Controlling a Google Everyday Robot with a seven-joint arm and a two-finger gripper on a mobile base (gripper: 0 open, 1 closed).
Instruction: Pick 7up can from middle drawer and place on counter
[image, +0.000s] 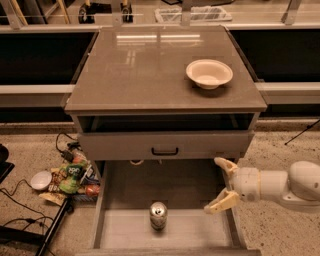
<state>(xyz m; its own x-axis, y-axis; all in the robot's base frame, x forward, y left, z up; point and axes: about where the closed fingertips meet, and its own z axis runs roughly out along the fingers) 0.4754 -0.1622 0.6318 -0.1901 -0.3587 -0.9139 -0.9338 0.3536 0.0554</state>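
Note:
The 7up can (158, 215) stands upright near the front middle of the open middle drawer (195, 231), on its plank floor. My gripper (218, 184) comes in from the right, over the drawer's right side, its two cream fingers spread wide and empty. It is to the right of the can and apart from it. The counter (145, 67) is the glossy grey-brown top of the cabinet, above the drawers.
A cream bowl (209, 73) sits on the counter's right half. A drawer front with a black handle (165, 150) is above the open drawer. Snack bags (72, 176), a small white bowl (40, 180) and cables lie on the floor at the left.

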